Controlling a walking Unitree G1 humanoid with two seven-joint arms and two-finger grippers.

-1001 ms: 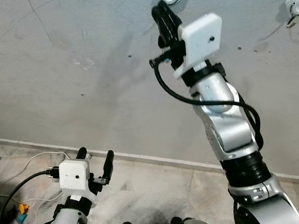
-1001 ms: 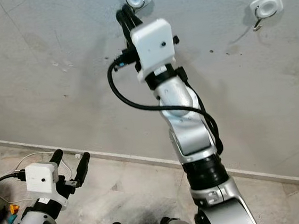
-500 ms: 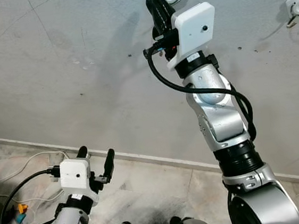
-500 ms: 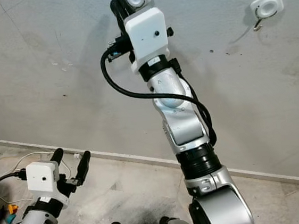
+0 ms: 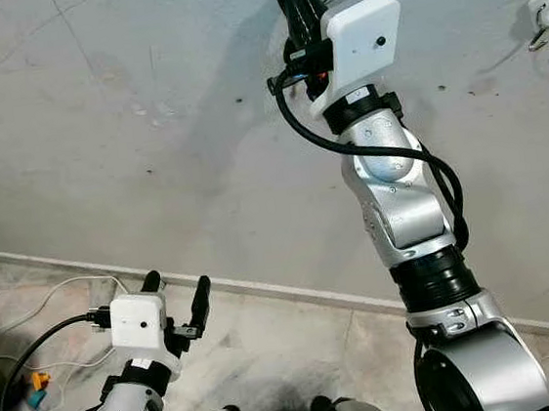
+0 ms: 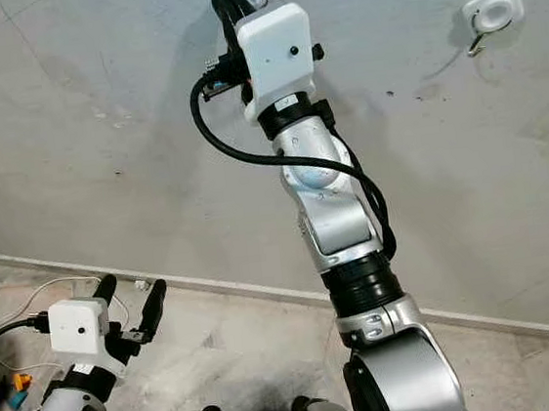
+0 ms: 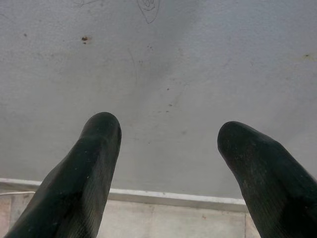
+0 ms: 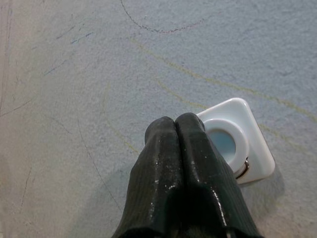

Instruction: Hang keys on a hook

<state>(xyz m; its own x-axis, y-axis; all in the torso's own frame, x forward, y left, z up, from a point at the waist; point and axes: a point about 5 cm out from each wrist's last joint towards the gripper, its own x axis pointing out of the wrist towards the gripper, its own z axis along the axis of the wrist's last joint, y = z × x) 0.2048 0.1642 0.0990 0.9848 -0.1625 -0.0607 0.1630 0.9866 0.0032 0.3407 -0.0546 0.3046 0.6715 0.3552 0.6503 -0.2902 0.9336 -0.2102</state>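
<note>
**Right gripper raised to a wall hook, fingers closed**

The right gripper (image 8: 174, 130) is lifted high against the rough grey plaster wall (image 5: 129, 132), its two black fingers pressed together with tips just beside a square white plastic hook mount (image 8: 237, 140). A thin metal hook shows at that mount's edge. A second square white hook mount (image 6: 493, 12) with a metal hook sits well apart on the wall, further to the robot's right, making two in all. Whether keys are pinched between the fingers cannot be told.

The left gripper (image 5: 174, 293) hangs low near the pale skirting strip (image 5: 284, 291), fingers spread. White cables (image 5: 40, 309) lie on the tiled floor (image 5: 271, 363). No writing is readable.
</note>
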